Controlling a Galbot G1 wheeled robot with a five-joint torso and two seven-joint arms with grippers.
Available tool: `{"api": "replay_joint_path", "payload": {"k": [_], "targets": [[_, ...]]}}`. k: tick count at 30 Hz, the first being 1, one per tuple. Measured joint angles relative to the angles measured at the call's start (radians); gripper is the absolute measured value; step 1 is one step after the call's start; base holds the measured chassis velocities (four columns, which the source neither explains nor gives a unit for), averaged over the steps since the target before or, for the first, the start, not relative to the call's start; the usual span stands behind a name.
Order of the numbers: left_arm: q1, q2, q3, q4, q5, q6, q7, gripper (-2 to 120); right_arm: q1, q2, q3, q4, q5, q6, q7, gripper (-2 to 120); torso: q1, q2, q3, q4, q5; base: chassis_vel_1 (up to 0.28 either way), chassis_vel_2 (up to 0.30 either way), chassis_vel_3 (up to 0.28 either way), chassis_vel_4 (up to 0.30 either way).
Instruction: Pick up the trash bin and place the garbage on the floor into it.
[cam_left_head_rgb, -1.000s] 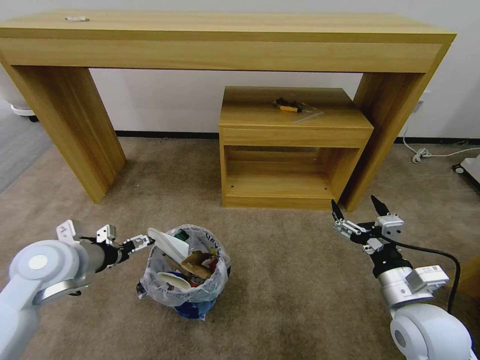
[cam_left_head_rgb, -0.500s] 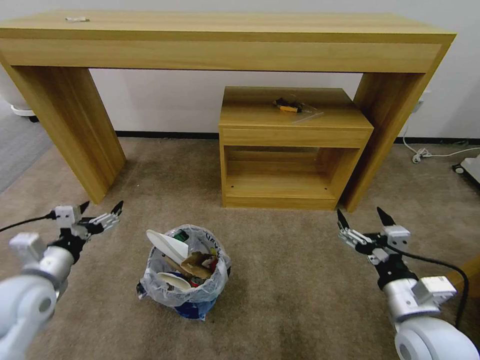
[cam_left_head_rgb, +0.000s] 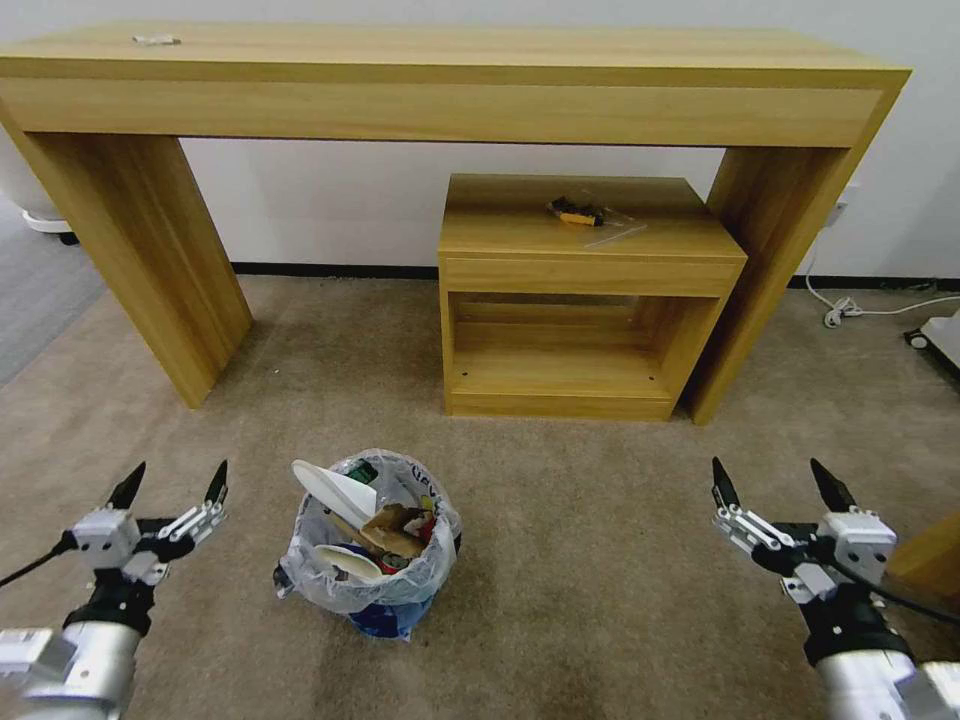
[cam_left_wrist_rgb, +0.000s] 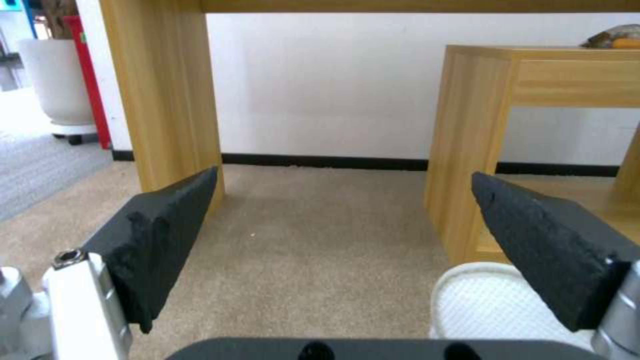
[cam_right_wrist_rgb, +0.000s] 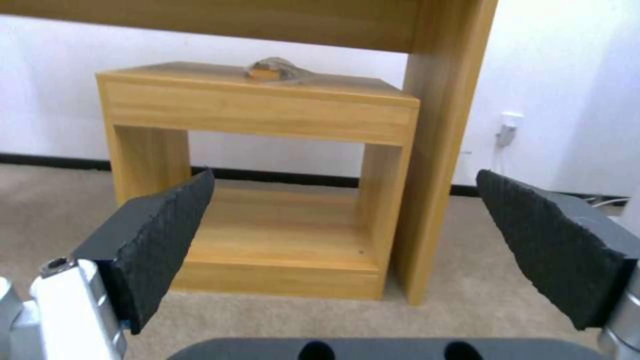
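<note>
The trash bin (cam_left_head_rgb: 415, 585) stands on the beige floor (cam_left_head_rgb: 590, 570) in front of me, lined with a crinkly clear bag. It is packed with garbage: a white insole (cam_left_head_rgb: 336, 489) sticks up at its rim, with a cardboard piece (cam_left_head_rgb: 395, 527) beside it. My left gripper (cam_left_head_rgb: 175, 472) hovers open to the left of the bin, apart from it. In the left wrist view the left gripper (cam_left_wrist_rgb: 343, 175) is empty, with the white insole (cam_left_wrist_rgb: 480, 305) low beside one finger. My right gripper (cam_left_head_rgb: 770, 470) is open and empty well to the right of the bin; the right wrist view shows the same gripper (cam_right_wrist_rgb: 345, 174).
A long wooden table (cam_left_head_rgb: 450, 85) spans the back. Under it sits a small wooden cabinet (cam_left_head_rgb: 585, 300) with a yellow-black tool (cam_left_head_rgb: 577, 211) on top. Cables (cam_left_head_rgb: 850, 305) lie at the right wall. A white plant pot (cam_left_wrist_rgb: 57, 85) and grey carpet (cam_left_head_rgb: 30, 290) are at the left.
My left gripper has left the insole at the bin's rim, swung left and drawn back toward me. My right arm has also drawn back. The bin has not moved.
</note>
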Motion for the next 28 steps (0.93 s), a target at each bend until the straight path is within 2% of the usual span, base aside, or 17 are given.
{"api": "replay_joint_path", "payload": {"k": [28], "targets": [[-0.003, 0.006, 0.003, -0.004, 0.014, 0.012, -0.009, 100, -0.004, -0.001, -0.004, -0.005, -0.013, 0.013, 0.009, 100, 0.0, 0.0, 0.0, 0.0, 0.0, 0.0, 0.0, 0.0, 0.0]]}}
